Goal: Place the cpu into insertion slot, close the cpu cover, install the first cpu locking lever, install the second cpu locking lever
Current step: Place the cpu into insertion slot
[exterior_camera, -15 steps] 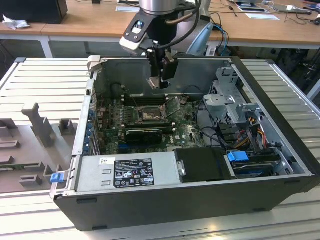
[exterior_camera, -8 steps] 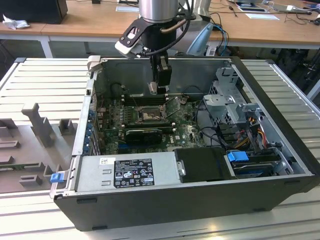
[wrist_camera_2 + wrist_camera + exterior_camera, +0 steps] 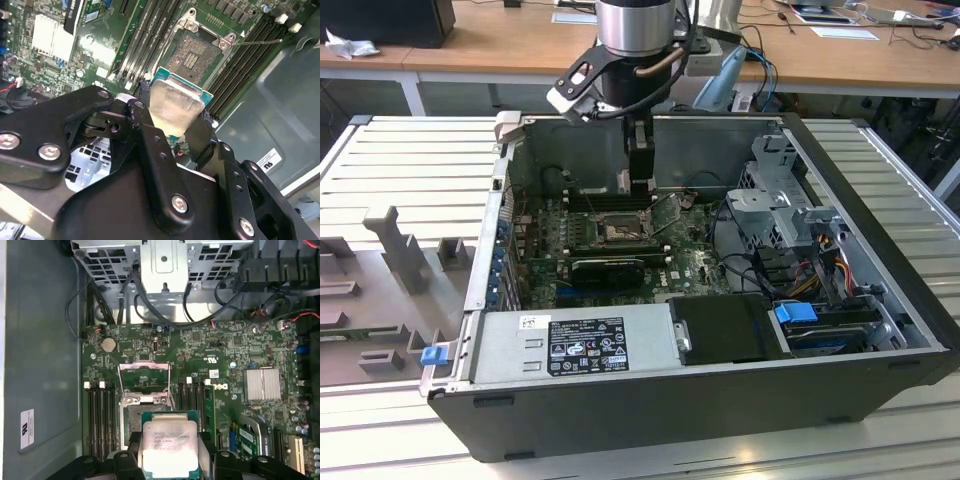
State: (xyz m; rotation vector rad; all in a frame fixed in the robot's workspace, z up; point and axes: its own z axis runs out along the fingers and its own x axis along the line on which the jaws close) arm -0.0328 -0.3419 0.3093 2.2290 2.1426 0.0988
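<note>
My gripper is pinching the chip by two opposite edges, and I'm hovering it level near the bare socket, whose cover is standing flipped open to leave the way clear.

We reach our arm down from above, wrist pointing straight down. Our gripper hangs vertical, and we have its two black fingers clamped on opposite edges of the cpu.
</note>
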